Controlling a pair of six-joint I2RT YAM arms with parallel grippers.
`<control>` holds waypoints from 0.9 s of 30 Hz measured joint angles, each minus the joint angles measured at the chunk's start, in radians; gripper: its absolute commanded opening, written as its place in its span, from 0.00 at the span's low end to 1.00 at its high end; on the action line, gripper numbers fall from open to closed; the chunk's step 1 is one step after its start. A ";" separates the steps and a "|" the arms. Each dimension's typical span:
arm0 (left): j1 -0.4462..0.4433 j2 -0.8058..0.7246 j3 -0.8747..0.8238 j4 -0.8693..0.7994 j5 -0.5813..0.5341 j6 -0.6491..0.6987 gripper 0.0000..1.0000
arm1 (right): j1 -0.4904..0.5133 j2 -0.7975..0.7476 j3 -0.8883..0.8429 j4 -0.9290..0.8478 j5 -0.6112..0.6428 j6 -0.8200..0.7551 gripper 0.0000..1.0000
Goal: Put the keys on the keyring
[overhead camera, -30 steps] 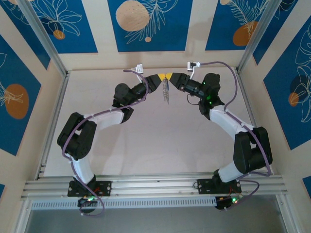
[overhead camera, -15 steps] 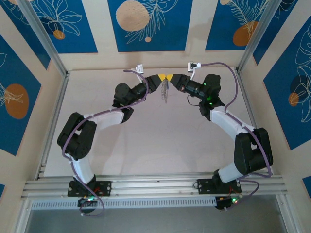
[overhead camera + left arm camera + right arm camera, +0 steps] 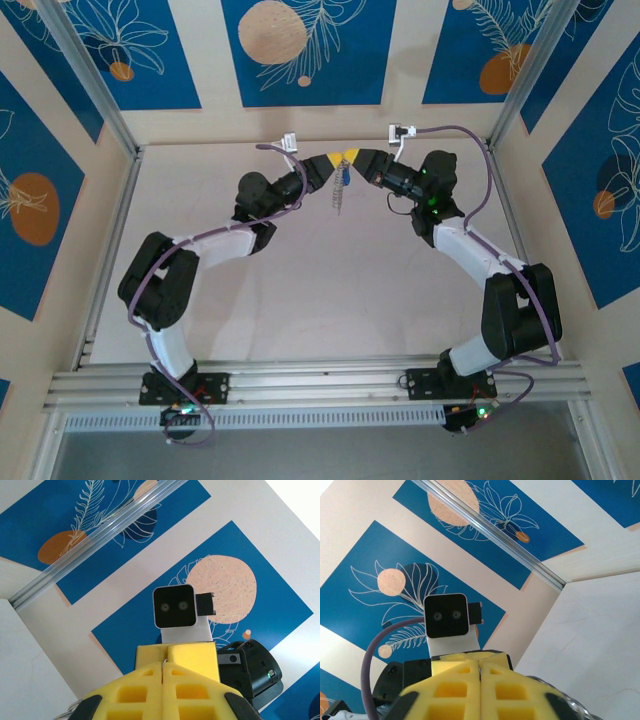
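From above, the left gripper [image 3: 330, 160] and the right gripper [image 3: 355, 157] are meeting tip to tip above the 12 o'clock edge of the table [image 3: 330, 300]. Both pairs of yellow fingers are pressing fully together. The keyring [image 3: 340, 198] is dangling toward 6 o'clock from the spot where the tips touch, clear of the table. The key [image 3: 344, 178] is showing as a blue speck at the keyring's 12 o'clock end; whether it is threaded on is too small to tell.

In the left wrist view, the left gripper [image 3: 164, 666] is clamping shut, with a thin silver wire caught in the seam, apparently the keyring's top.

In the right wrist view, the right gripper [image 3: 479, 669] is closing flush, and I cannot tell whether anything is sitting between its pads.
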 measured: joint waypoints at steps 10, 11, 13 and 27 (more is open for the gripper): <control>0.014 -0.016 0.004 -0.033 0.035 0.012 0.20 | -0.043 0.054 0.070 -0.025 -0.132 -0.011 0.00; 0.023 -0.016 0.006 -0.038 0.048 0.013 0.22 | -0.055 0.071 0.088 -0.029 -0.157 -0.011 0.00; 0.038 -0.016 0.010 -0.046 0.079 0.015 0.26 | -0.081 0.106 0.127 -0.040 -0.198 -0.011 0.00; 0.140 -0.014 0.172 -0.193 0.337 0.087 0.30 | -0.164 0.275 0.348 -0.222 -0.463 -0.072 0.00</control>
